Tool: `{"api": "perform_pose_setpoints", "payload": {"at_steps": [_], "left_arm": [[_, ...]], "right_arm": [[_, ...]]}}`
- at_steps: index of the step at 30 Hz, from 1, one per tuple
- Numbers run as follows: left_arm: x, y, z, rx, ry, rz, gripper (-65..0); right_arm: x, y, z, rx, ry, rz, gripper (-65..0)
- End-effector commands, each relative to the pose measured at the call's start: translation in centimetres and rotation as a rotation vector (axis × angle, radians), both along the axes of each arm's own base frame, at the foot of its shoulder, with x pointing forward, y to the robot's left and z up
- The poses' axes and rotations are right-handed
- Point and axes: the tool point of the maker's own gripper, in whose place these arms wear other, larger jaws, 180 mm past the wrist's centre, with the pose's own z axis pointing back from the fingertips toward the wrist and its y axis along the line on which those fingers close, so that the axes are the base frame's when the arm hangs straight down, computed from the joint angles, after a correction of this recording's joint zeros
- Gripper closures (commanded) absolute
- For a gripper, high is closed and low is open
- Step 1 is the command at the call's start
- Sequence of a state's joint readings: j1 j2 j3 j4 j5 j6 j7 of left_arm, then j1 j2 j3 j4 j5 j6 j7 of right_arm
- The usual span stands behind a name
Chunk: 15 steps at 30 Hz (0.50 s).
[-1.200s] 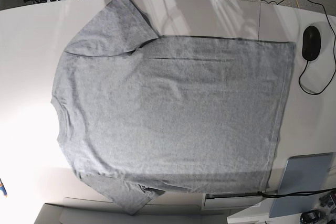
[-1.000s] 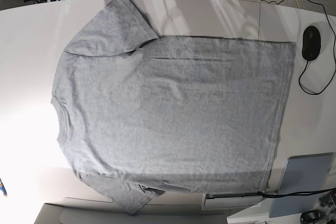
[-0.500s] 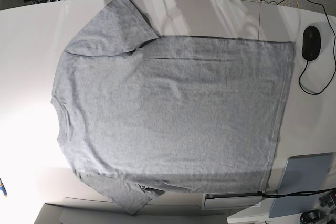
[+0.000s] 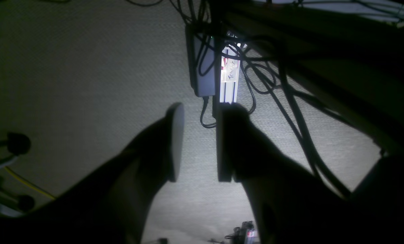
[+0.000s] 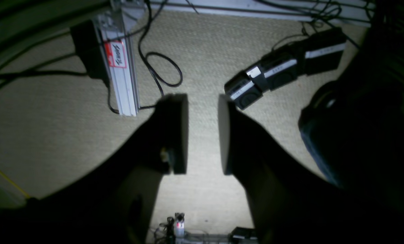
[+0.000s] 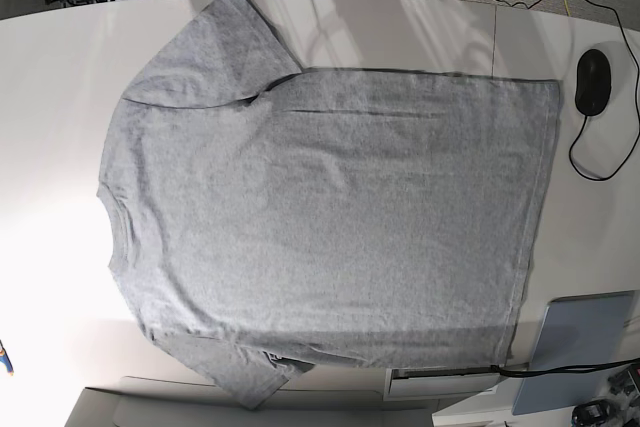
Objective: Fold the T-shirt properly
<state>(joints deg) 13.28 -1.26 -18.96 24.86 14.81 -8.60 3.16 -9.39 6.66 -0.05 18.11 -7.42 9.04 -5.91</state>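
Your white table [image 6: 60,97] held the flat T-shirt [image 6: 330,217]; a mouse [image 6: 592,82] lay beside it. Both grippers [image 4: 197,142] [image 5: 202,134] hung apart, empty, above carpet [image 4: 86,67].

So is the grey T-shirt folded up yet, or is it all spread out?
Spread out. The T-shirt lies flat on the white table, both sleeves sticking out, hem straight, no fold in the body.

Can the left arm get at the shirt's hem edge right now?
Probably yes, but not immediately. The T-shirt lies flat and uncovered on the table, hem toward the mouse. The left gripper is open and empty, but hangs over carpet, off the table.
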Motion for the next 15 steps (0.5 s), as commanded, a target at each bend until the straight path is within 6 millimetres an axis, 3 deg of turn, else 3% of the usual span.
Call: {"api": "perform_pose_setpoints", "payload": {"at_steps": [1,10,15], "left_arm": [[-0.6,-0.2,0.2,-0.005,0.000,-0.013,-18.3],[-1.9,-1.9,2.1,-0.036,-0.042,-0.092,-18.3],[-2.4,-1.3,3.9,-0.031,-0.092,-0.080,-18.3]], "right_arm": [[-0.7,-0.6,0.2,-0.006,0.004,-0.001,-15.9],[-1.7,-2.3,2.1,-0.042,-0.062,0.052,-15.9],[-2.5,-3.3,3.7,-0.061,-0.090,0.088,-15.9]]}}
